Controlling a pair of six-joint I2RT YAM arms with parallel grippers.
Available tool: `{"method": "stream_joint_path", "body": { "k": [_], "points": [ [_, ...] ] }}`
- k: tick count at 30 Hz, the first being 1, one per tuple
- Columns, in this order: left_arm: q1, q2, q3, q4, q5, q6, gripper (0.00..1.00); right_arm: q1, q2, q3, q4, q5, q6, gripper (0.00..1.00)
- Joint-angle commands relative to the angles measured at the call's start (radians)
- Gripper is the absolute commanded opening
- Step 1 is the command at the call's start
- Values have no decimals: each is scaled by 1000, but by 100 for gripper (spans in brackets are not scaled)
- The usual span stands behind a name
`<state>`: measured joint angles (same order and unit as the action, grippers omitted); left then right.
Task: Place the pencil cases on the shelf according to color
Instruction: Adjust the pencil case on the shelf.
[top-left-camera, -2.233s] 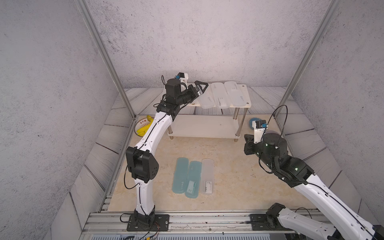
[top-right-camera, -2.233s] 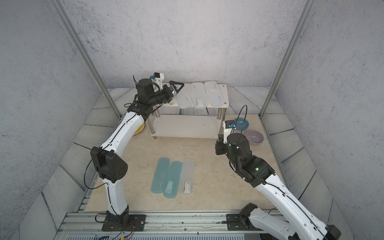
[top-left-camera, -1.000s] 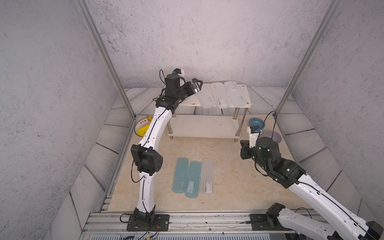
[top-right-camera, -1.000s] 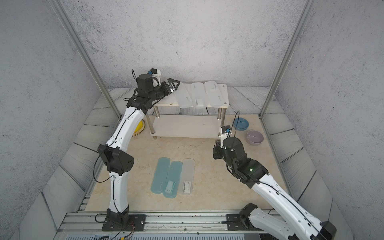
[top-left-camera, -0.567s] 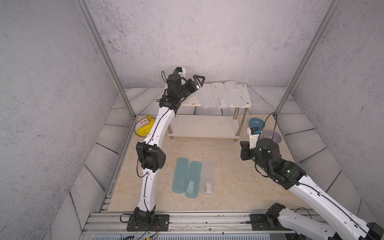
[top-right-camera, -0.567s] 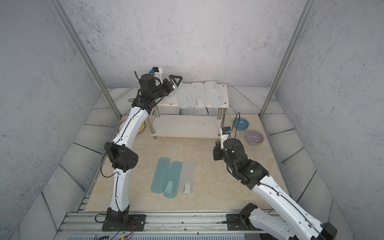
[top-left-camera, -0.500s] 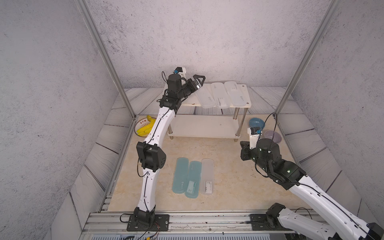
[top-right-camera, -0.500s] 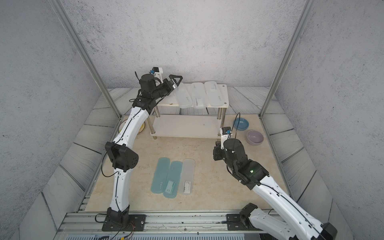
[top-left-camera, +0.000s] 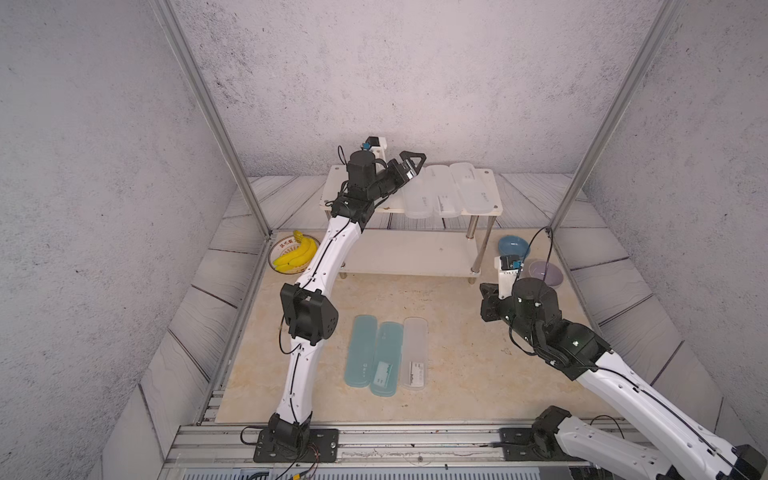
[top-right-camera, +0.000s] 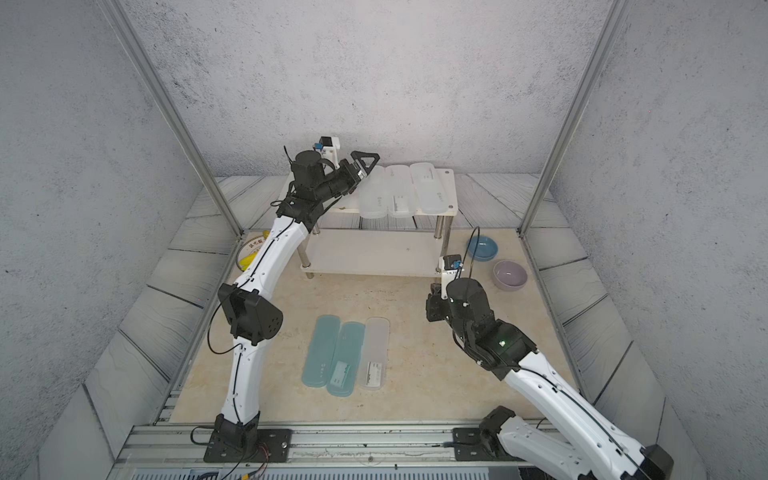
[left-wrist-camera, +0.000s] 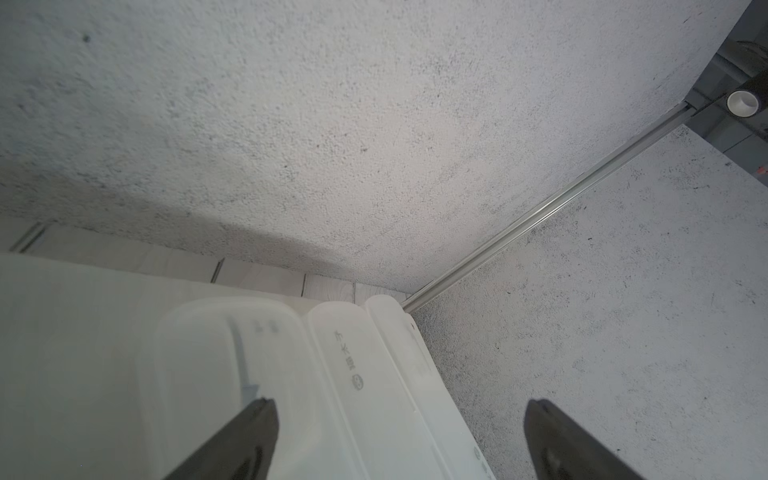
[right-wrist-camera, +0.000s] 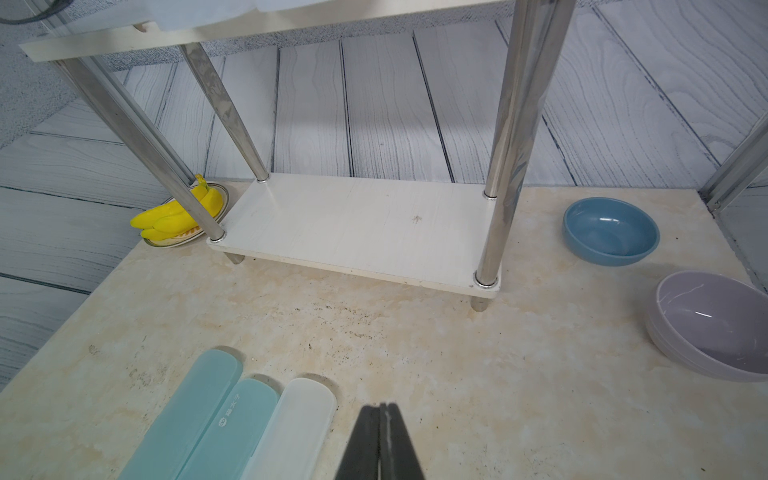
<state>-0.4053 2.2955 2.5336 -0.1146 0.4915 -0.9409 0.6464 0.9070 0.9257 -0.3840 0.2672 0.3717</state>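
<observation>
In both top views I see the shelf (top-left-camera: 407, 253) at the back with 3 frosted white pencil cases (top-left-camera: 444, 191) lying side by side on its upper board. 2 teal cases (top-right-camera: 322, 353) and 1 more white case (top-right-camera: 376, 349) lie flat on the floor in front, packed in a row. The left gripper (top-left-camera: 410, 166) hangs over the far end of the shelved case nearest its arm. From the left wrist, its fingers (left-wrist-camera: 249, 440) stand spread wide with nothing between them. From the right wrist, the right gripper (right-wrist-camera: 384, 411) is pressed together and empty, above the floor near the lone white case. A blue bowl (right-wrist-camera: 611, 230) and a purple bowl (right-wrist-camera: 715, 328) sit beside the shelf.
</observation>
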Motion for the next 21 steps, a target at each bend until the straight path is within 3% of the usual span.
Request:
{"method": "stream_joint_path", "body": {
  "k": [1,7,13,16,21],
  "points": [
    [-8,23,16,5,27,-1,99,-1,-7,-12,25,-3,21,10],
    [26,-36,16,-104,-22,103,99,1,1,-11,31,-11,19,11],
    [135,-167,-41,-237,-51,219,99,-1,14,-12,49,-19,14,25],
    [192,-290,-178,-252,-71,295,99,-1,34,-7,58,-30,13,30],
    [272,-572,-567,-98,-77,368,99,0,72,0,81,-54,18,35]
  ]
}}
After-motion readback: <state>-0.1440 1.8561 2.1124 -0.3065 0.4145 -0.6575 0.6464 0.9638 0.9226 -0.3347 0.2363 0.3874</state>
